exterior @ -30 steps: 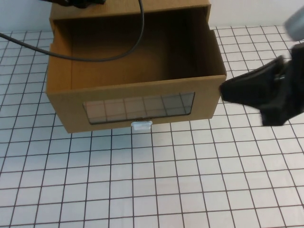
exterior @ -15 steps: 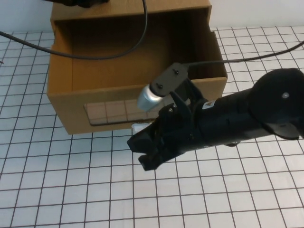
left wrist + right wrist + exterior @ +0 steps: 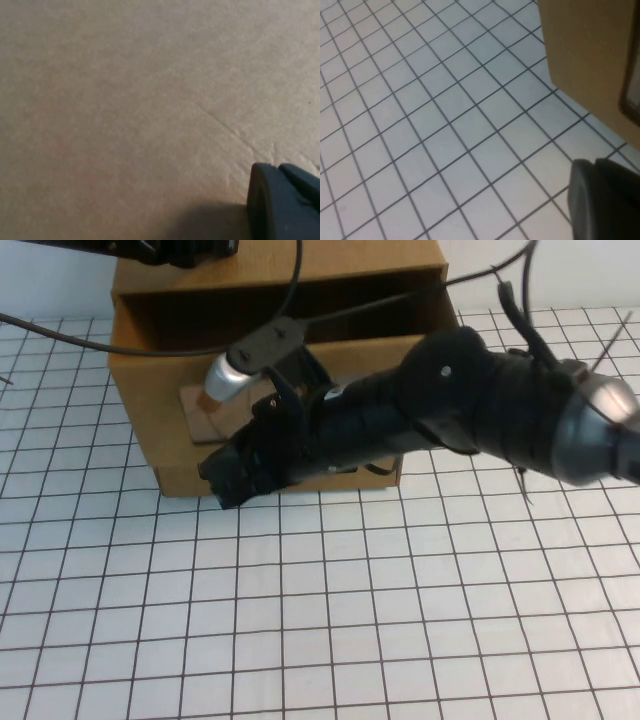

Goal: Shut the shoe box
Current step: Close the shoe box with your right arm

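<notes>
The right gripper is at the shoe box front; the left gripper touches cardboard. I cannot tell either grip.

You get even, soft overhead light with no glare; the left wrist view is blurred cardboard with one dark shadow, and the right wrist view is slightly soft.

No text, label, brand, number or sign can be read in any view. The box shows plain brown cardboard, the surface only a printed grid of lines, and the arms carry no legible marking.
</notes>
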Controlling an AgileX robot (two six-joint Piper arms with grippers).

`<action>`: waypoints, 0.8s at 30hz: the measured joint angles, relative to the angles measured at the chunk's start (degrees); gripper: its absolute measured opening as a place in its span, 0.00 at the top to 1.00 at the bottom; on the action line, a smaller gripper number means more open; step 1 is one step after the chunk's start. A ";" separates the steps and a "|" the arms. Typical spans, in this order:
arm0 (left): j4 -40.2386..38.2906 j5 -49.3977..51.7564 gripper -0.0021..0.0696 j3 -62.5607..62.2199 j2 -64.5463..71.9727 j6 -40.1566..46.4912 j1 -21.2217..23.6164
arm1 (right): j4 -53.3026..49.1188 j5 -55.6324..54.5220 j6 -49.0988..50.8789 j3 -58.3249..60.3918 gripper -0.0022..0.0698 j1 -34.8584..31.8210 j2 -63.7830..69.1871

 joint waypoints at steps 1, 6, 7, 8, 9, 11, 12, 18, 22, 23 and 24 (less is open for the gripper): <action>0.00 0.00 0.98 0.00 0.00 0.00 0.00 | 0.00 0.35 0.00 -1.50 0.99 -0.47 1.33; -0.13 -0.13 0.98 0.00 0.13 0.00 0.00 | 0.00 1.90 0.00 -8.21 0.99 -2.44 6.52; -0.26 -0.25 0.98 0.00 0.13 0.00 0.00 | 0.00 2.01 0.00 -9.42 0.99 -2.75 7.33; -0.26 -0.25 0.98 0.00 0.25 0.00 0.00 | 0.00 2.25 0.00 -10.54 0.99 -3.00 8.03; -0.45 -0.39 0.98 0.00 0.37 0.00 0.00 | 0.00 2.38 0.00 -11.34 0.99 -3.28 8.52; -0.60 -0.65 0.98 -0.08 0.45 0.00 0.00 | 0.00 2.64 0.00 -13.23 0.99 -3.82 9.53; -0.73 -0.65 0.98 -0.08 0.45 0.00 0.00 | 0.00 2.64 0.00 -14.08 0.99 -4.06 10.06; -1.10 -0.65 0.98 -0.08 0.50 0.00 0.00 | 0.11 2.26 0.00 -16.68 0.99 -5.03 11.68; -1.10 -0.65 0.98 -0.08 0.50 0.00 0.00 | 0.11 2.00 0.00 -17.06 0.99 -5.44 12.16; -1.10 -0.65 0.98 -0.08 0.50 0.00 0.00 | 0.11 2.00 0.00 -17.06 0.99 -5.43 12.16; -1.10 -0.65 0.98 -0.08 0.50 0.00 0.00 | 0.11 2.00 0.00 -17.11 0.99 -5.43 12.16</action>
